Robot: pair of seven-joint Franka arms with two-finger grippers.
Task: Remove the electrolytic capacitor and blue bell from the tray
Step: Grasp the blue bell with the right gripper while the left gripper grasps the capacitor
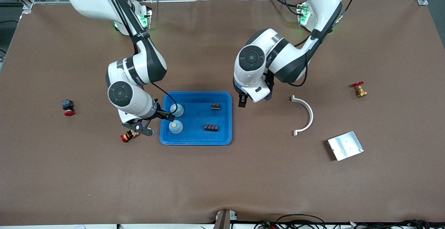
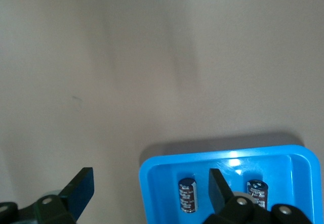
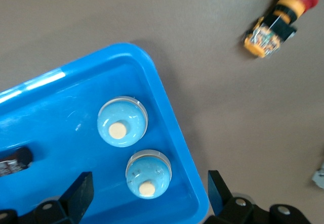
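Nothing has left the tray (image 1: 222,98) yet, as far as I can see: two bells and two capacitors all sit inside it, so the whole job looks to be ahead.

The tray is glossy blue plastic, shallow, with rounded corners and a raised rim, lying mid-table on a matte brown mat.

The right gripper (image 1: 158,121) hangs over the rim at the right arm's end, fingers spread wide and holding nothing. The left gripper (image 1: 242,101) hovers just off the opposite rim, likewise open and empty.

The bells (image 3: 122,122) are smooth pale-blue domes with a cream button on top, sitting side by side at the right arm's end.

The capacitors (image 2: 187,195) are small dark cylinders with printed sleeves, lying flat toward the left arm's end.
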